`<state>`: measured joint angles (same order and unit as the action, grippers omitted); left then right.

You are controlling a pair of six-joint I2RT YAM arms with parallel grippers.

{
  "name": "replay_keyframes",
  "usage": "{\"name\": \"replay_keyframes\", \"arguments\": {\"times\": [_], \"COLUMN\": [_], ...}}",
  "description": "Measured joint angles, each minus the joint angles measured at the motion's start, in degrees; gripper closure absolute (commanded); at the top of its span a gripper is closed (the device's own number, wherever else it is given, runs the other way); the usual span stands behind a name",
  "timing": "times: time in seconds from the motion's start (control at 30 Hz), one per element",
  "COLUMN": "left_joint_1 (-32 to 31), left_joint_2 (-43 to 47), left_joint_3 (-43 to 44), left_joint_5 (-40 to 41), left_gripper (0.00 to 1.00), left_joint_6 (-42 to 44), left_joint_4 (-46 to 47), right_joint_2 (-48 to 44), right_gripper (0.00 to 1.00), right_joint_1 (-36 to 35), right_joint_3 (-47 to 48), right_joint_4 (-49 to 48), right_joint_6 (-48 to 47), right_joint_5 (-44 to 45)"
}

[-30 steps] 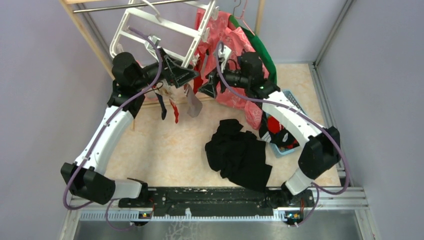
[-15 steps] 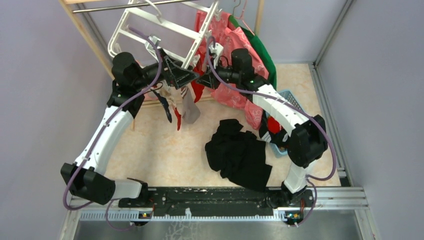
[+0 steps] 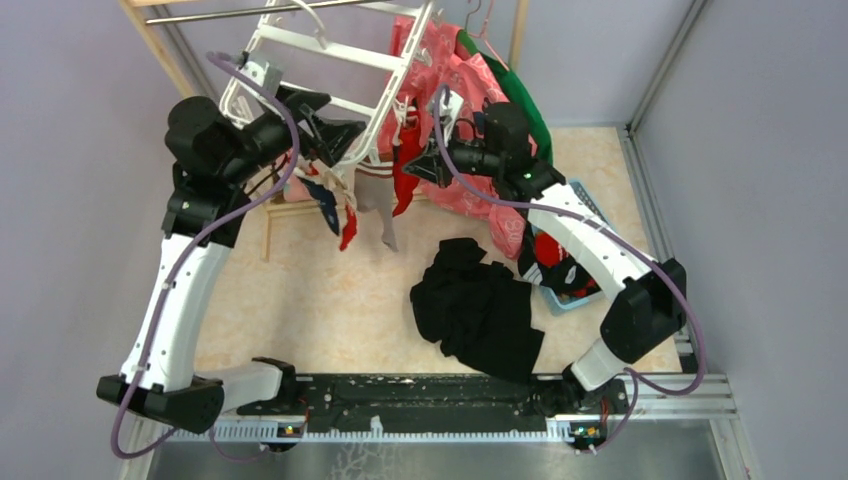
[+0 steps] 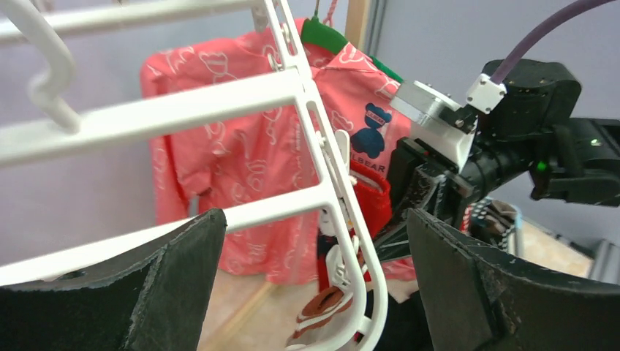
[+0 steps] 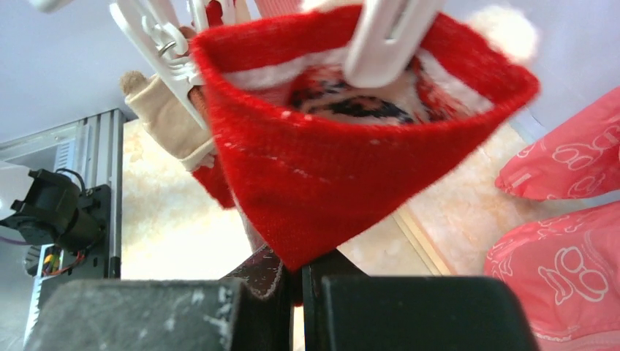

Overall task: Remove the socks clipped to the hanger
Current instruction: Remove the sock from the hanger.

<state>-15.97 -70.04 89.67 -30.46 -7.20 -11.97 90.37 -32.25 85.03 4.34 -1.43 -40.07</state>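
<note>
Under the hanger's right corner, the red sock hangs by its cuff from a white clip. My right hand is closed tight on the sock's side. Just beside it, a tan sock sits in another clip. A navy sock dangles from the hanger's near edge, above the bench. My left hand is spread as wide as it goes and holds nothing. The hanger's lower corner runs between its fingers, though I cannot tell whether it touches them. A pink shirt hangs behind the hanger. Black cloth lies heaped on the bench, near a blue basket.
</note>
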Motion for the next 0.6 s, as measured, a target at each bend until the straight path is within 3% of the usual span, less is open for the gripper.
{"name": "replay_keyframes", "arguments": {"times": [0.13,0.37,0.6], "left_joint_1": [0.0,-2.4,-8.1], "left_joint_2": [2.0,4.0,5.3], "left_joint_3": [2.2,2.6,-3.5], "left_joint_5": [0.4,-8.9,-12.6], "left_gripper": [0.06,0.18,0.20], "left_joint_6": [5.2,9.3,12.0], "left_joint_4": [-3.0,-10.7,-14.4], "right_joint_2": [-1.7,-2.1,-3.8], "right_gripper": [1.00,1.00,1.00], "right_joint_1": [0.0,0.0,0.0], "right_joint_3": [-0.7,-2.9,-5.1], "right_joint_4": [-0.3,-0.5,-3.0], "right_joint_6": [0.4,3.3,6.9], "right_joint_5": [-1.3,-5.3,-10.4]}}
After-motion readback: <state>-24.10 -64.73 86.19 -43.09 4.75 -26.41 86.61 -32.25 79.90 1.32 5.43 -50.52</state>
